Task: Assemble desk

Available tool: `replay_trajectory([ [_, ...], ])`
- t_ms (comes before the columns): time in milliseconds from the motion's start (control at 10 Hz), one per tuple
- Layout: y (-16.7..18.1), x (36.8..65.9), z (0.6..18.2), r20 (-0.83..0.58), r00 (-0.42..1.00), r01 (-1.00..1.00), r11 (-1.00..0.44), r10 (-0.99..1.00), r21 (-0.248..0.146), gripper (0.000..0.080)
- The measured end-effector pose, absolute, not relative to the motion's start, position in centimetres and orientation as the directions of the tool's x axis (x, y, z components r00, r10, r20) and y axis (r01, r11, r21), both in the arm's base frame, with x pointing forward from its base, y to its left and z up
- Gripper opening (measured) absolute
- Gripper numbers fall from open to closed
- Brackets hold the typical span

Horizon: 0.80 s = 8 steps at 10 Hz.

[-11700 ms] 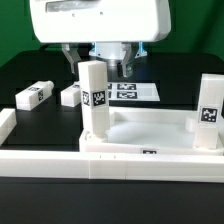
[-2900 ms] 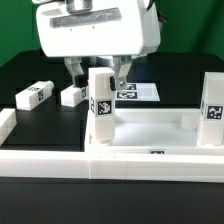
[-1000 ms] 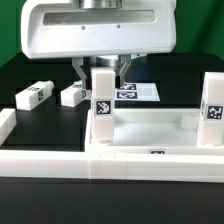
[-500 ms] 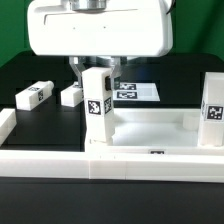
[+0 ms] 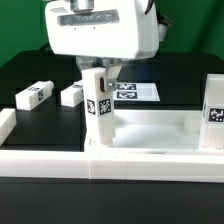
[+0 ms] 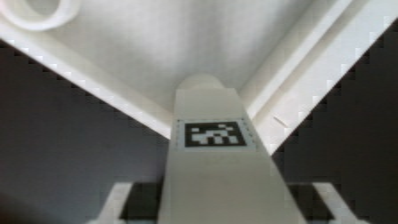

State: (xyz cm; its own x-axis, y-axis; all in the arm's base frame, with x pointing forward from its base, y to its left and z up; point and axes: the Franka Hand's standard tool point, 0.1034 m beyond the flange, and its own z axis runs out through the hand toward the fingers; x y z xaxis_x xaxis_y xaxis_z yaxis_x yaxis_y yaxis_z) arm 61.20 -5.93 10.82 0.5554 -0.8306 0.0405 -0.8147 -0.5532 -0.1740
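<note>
The black table carries a white rail along its near edge, the desk top just behind it, 2 loose legs toward the exterior view's left, and the marker board farther back.

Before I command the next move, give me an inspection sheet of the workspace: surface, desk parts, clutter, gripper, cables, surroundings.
Surface: black table, bare around the parts.
Job's things: desk top lies flat. The held leg stands upright at its corner on the exterior view's left; I cannot tell if it is seated. A second leg stands upright at the exterior view's right corner. Two loose legs lie on the table, apart from the desk top.
Clutter: marker board behind the desk top; border rail along the front.
Gripper: gripper closed on the held leg near its top.
Cables: a black one on the arm, clear of the parts.
Surroundings: green backdrop.
</note>
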Motion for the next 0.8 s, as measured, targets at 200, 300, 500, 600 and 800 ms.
replay_trajectory([
  [200,-5.8,61.2,10.8,0.065,0.667,-0.727,-0.667,-0.742,-0.165,0.054],
  [300,-5.5,61.2,10.8,0.067,0.681,-0.713,-0.681,-0.729,-0.164,0.0615],
  [500,-5.3,61.3,10.8,0.107,0.841,-0.517,-0.845,-0.531,-0.134,0.0643],
  [600,-5.1,61.5,10.9,0.12,0.891,-0.424,-0.897,-0.438,-0.122,0.0648],
  [800,-4.7,61.9,11.2,0.146,0.952,-0.261,-0.962,-0.271,-0.083,0.0649],
])
